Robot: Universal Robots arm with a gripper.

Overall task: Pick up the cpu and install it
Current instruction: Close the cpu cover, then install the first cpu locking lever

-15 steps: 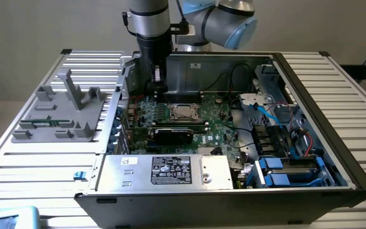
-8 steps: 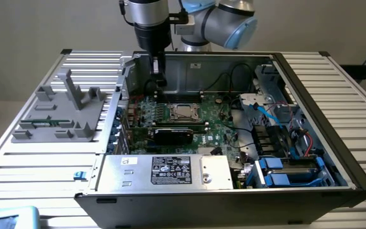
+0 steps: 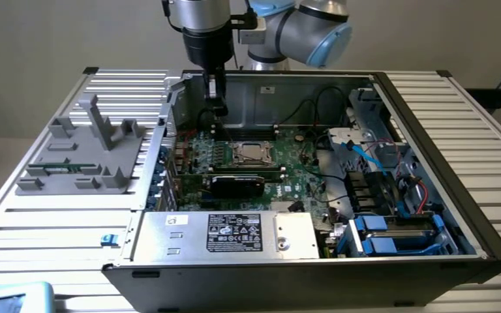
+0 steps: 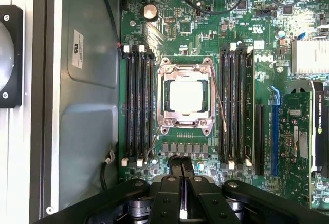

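Jaws: I read them as clenched on nothing, the two fingertips (image 4: 176, 167) pressed flat together with no part between them.
Arm (image 3: 307, 26): from my exterior view it reaches over the rear wall of the open computer case (image 3: 425, 130) and points the jaws straight down inside.
Cpu (image 4: 188, 95): it lies flat in the socket frame (image 4: 163, 75) on the motherboard (image 4: 180, 23), silver top up. It is below the jaws and a little ahead of their tips, apart from them.
Memory slots (image 4: 139, 106): black banks run along both sides of the socket, one on either side of the line from the jaws to the cpu.
Graphics card (image 4: 300, 131): it sits beyond the farther memory bank, well off to one side of the jaws.
Power supply (image 3: 224, 233): a silver box with a black label at the case's near edge, far from the jaws.
Worktop (image 3: 50, 215): ribbed metal carrying the case, with a grey fixture (image 3: 85, 153) well apart from the jaws toward the exterior view's left.
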